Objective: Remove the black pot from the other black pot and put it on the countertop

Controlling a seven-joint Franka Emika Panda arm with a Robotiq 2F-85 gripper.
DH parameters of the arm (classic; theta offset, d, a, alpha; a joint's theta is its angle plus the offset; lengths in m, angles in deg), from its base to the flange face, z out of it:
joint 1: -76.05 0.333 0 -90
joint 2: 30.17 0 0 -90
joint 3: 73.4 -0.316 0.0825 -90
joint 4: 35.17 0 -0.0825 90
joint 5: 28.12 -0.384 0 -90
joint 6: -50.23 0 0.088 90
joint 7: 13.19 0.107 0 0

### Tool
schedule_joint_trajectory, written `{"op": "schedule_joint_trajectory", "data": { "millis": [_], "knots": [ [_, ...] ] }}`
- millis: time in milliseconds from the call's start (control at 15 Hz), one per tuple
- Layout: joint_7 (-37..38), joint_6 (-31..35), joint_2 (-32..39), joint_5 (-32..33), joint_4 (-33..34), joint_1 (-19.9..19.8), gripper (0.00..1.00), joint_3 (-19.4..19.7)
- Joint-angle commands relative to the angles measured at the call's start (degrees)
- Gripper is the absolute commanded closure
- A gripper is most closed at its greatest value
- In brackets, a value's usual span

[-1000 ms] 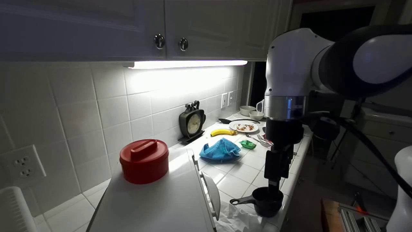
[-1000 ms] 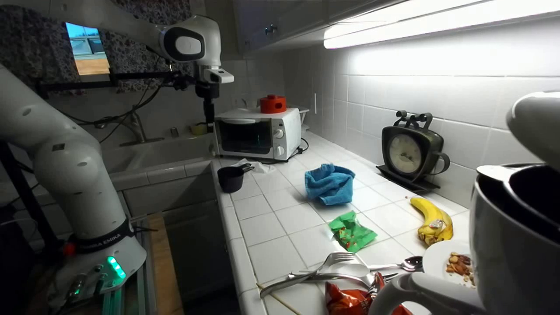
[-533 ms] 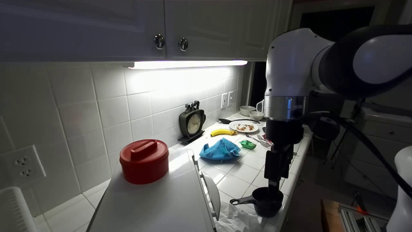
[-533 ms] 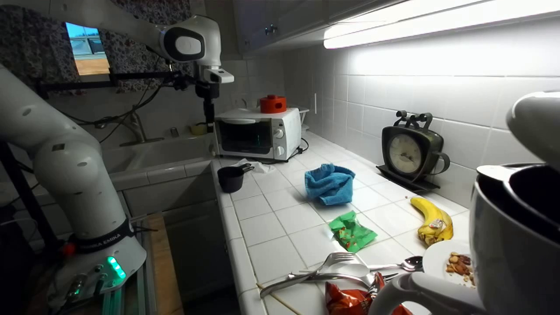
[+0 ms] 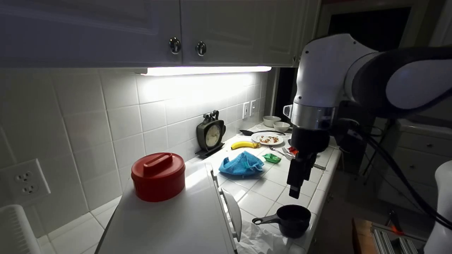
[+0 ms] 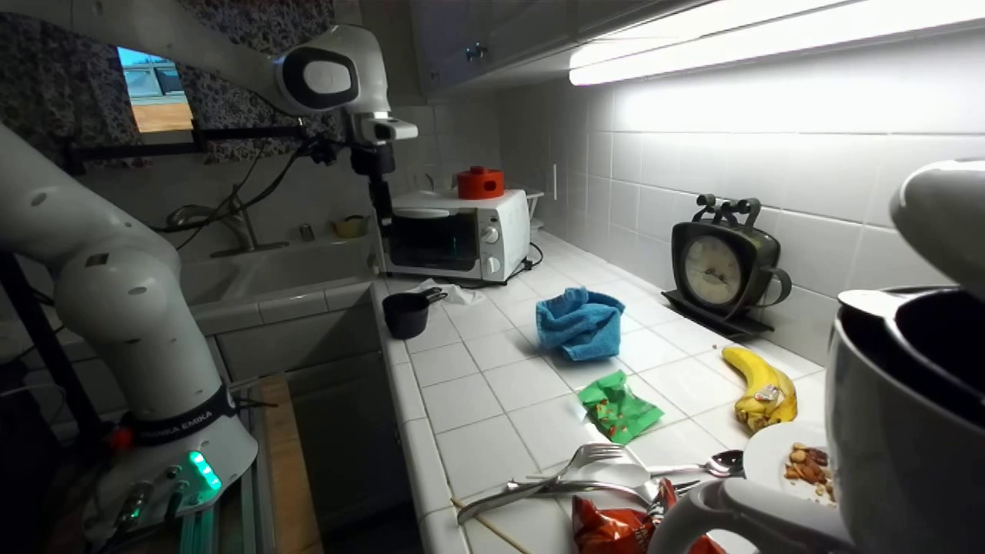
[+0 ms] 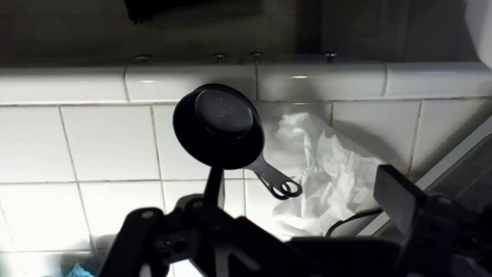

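Two black pots sit nested, one inside the other, upright near the countertop's edge. The nested pots show in both exterior views [image 5: 294, 225] [image 6: 405, 315] and in the wrist view [image 7: 219, 130]. There, two overlapping ring-ended handles [image 7: 275, 179] point toward crumpled white paper. The inner pot hides most of the outer one. The pale tiled countertop [image 5: 263, 190] also shows in the wrist view [image 7: 107, 142]. My gripper [image 7: 303, 184] is open and empty, its fingers wide apart. In the exterior views it [image 5: 295, 192] [image 6: 385, 221] hangs above the pots, not touching them.
A white toaster oven [image 6: 450, 238] with a red container [image 6: 480, 185] on top stands close to the pots. White paper [image 7: 326, 173] lies beside them. A blue cloth [image 6: 581, 323], green wrapper [image 6: 619, 408], cutlery [image 6: 569, 481] and banana [image 6: 762, 388] lie further along.
My gripper has turned and shifted, its tips now higher in an exterior view and no longer overlapping the pots there. The pots have not moved.
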Motion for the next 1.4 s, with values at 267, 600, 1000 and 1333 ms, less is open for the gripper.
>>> {"op": "schedule_joint_trajectory", "data": {
  "millis": [267,600,1000,1333],
  "knots": [
    [-5.77,25.14,-5.91,-3.22,-16.42,2.42,0.00,2.53],
    [-12.66,30.89,-0.58,-5.94,-15.85,5.28,0.00,6.25],
    [-16.96,25.69,2.25,-7.36,-15.83,6.07,0.00,8.07],
    [-18.80,21.92,4.71,-6.36,-15.85,5.48,0.26,7.65]
  ]
}}
